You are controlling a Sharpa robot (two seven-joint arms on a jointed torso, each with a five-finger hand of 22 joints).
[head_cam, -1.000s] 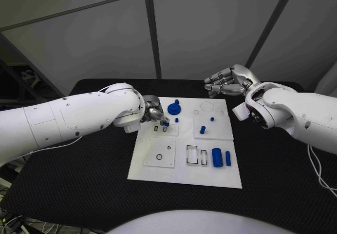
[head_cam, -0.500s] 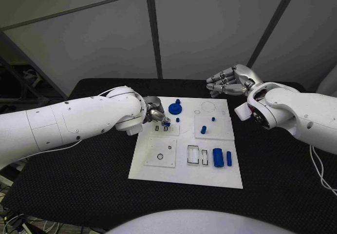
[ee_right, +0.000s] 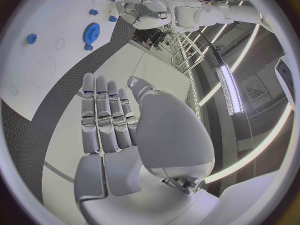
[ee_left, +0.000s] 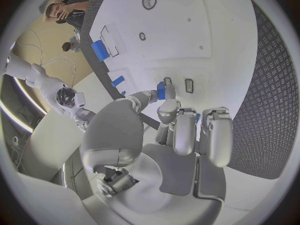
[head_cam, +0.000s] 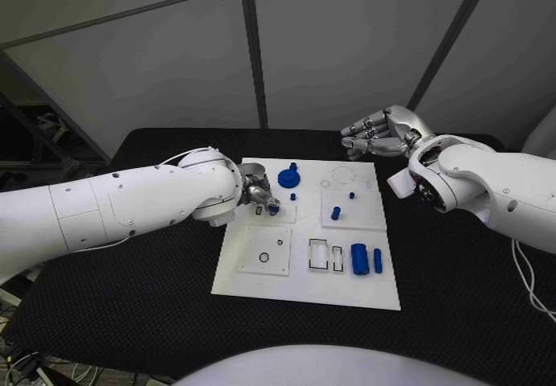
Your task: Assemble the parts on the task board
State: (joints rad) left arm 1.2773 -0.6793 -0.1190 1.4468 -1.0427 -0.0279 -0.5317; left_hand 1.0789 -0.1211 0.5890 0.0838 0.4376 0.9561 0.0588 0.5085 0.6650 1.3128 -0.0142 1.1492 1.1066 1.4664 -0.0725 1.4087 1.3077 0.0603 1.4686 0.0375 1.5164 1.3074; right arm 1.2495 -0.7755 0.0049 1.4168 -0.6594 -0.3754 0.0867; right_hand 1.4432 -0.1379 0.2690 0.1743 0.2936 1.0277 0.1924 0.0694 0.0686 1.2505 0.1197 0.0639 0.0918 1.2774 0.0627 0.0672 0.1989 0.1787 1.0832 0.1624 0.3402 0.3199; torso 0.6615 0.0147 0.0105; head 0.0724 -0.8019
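Note:
The white task board (head_cam: 304,285) lies in the middle of the black table. My left hand (head_cam: 257,193) is over the board's back left part and pinches a small blue part (head_cam: 273,207) between thumb and a finger. The left wrist view shows that part (ee_left: 161,90) just beside two small rectangular slots (ee_left: 189,86). My right hand (head_cam: 377,137) hovers off the board's back right corner and holds nothing; its fingers (ee_right: 103,120) lie side by side. A blue gear (head_cam: 288,178), a blue peg (head_cam: 335,214), a blue cylinder (head_cam: 359,260) and a thin blue bar (head_cam: 378,260) are on the board.
Rectangular empty recesses (head_cam: 317,254) lie left of the cylinder, and a ring mark (head_cam: 264,259) on the front left sub-plate. The black mat (head_cam: 139,289) surrounds the board. Grey wall panels stand behind the table.
My left hand has moved the small blue part slightly down towards the slots, and its arm has shifted a little. The right hand has hardly moved.

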